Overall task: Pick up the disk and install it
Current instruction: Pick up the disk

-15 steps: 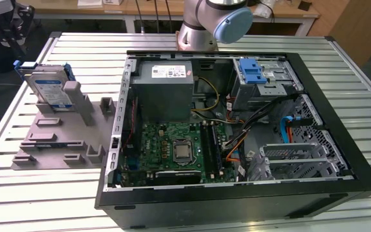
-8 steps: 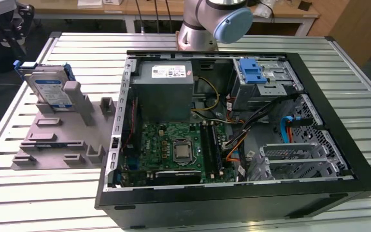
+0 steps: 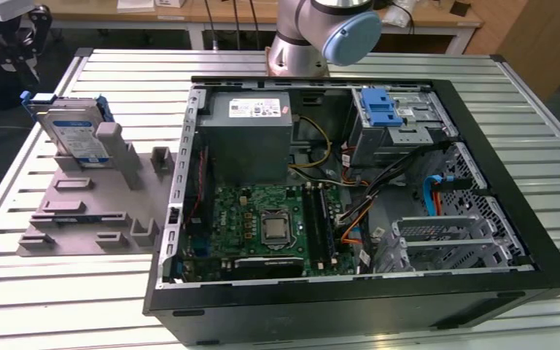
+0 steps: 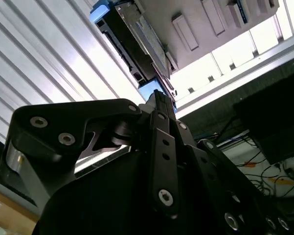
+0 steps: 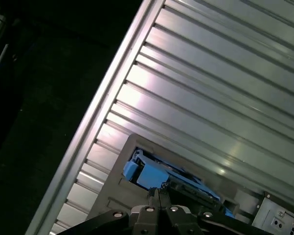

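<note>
Silver rectangular disk [image 4: 137,36] in a blue plastic bracket stands on edge directly beyond the black gripper [image 4: 159,95], whose fingers sit closed and empty.

The disk [image 3: 74,137] is silver, blue-framed; the table [image 3: 56,299] is pale, ribbed.

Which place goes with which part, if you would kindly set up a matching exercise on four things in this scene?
Things:
1. disk
2. power-supply box
3. blue latch
4. motherboard

Places:
A. inside the case, far corner on the exterior view's right
B. standing on edge in the grey holder, outside the case
C. lying flat in the case, near side
D. inside the case, far side, toward the exterior view's left

Pairs: 1-B, 2-D, 3-A, 4-C
</note>
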You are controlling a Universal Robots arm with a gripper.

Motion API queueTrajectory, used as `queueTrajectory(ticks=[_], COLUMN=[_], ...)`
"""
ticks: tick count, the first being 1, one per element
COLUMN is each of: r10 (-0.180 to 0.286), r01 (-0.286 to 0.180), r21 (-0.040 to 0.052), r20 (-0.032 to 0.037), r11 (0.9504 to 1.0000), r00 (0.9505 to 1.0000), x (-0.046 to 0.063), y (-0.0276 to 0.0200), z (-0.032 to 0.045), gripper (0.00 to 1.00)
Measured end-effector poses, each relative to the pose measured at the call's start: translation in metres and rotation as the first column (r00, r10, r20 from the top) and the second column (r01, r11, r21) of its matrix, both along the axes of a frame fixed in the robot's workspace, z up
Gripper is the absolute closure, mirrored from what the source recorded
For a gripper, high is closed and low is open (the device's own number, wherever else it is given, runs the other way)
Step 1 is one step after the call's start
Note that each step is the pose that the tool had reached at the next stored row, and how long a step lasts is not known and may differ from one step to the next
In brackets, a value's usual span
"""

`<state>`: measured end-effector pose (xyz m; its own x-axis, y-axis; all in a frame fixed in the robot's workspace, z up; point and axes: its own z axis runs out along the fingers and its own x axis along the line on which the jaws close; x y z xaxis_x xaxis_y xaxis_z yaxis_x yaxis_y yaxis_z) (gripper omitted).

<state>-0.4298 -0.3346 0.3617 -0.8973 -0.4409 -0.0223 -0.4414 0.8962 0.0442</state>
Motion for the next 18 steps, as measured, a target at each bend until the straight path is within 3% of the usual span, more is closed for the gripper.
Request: queueTrajectory(ticks=[4,12,15,18], r10=[0.065,0.081,0.133,0.188], r01=[-0.065,-0.081,-0.133,-0.188], r21=[0.0000,0.0000,-0.0001,0.0000], r20=[0.0000,-0.0001,0.0000,0.0001], r11=[0.9979,0.9967,0.9911,0.9821], r00=[0.9979,0.9967,0.9911,0.9821], x=[0.0000,0.0000,0.0000,0.0000], y=[0.0000,0.0000,0.0000,0.0000], z=[-0.0001,-0.0002,-0.0002,-0.0006], gripper=[0.89,0.89,0.89,0.89])
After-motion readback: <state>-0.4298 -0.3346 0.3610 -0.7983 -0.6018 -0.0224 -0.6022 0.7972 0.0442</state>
